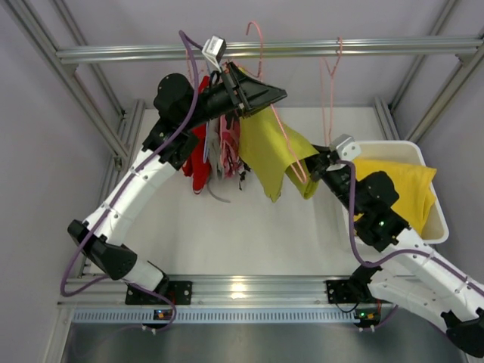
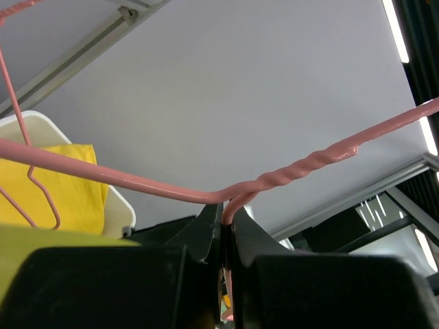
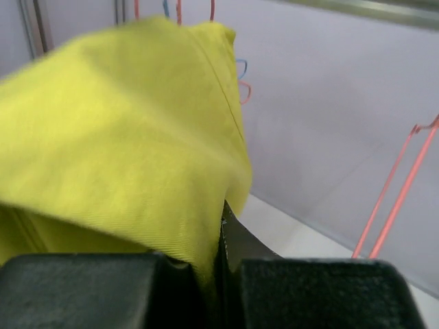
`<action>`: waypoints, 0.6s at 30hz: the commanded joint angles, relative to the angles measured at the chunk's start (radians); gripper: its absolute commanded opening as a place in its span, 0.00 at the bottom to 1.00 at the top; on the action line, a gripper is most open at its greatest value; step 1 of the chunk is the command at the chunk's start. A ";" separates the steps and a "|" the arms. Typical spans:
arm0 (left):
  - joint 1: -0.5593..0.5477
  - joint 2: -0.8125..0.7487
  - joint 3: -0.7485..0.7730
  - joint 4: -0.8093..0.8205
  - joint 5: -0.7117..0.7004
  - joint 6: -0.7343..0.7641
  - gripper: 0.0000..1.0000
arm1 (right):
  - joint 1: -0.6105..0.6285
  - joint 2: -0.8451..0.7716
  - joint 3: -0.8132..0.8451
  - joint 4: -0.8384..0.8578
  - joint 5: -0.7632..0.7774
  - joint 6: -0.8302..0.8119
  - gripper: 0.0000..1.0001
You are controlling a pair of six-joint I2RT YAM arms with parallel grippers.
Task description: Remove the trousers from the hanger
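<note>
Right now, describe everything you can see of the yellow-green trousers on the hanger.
The yellow-green trousers are dull, soft cloth with a fine weave, folded and draped over a pink wire hanger. They hang above the table, slanting out toward the right arm. The right gripper is shut on a fold at their right side. The left gripper clamps the hanger's neck at the base of its twist. A red garment hangs close beside them.
</note>
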 commanded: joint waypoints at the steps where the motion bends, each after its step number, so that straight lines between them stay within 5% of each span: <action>1: -0.001 -0.096 -0.033 0.189 0.041 0.095 0.00 | 0.016 -0.066 0.150 0.013 0.030 0.036 0.00; 18: -0.016 -0.098 -0.318 0.036 0.029 0.353 0.00 | 0.003 -0.083 0.535 -0.150 0.031 0.143 0.00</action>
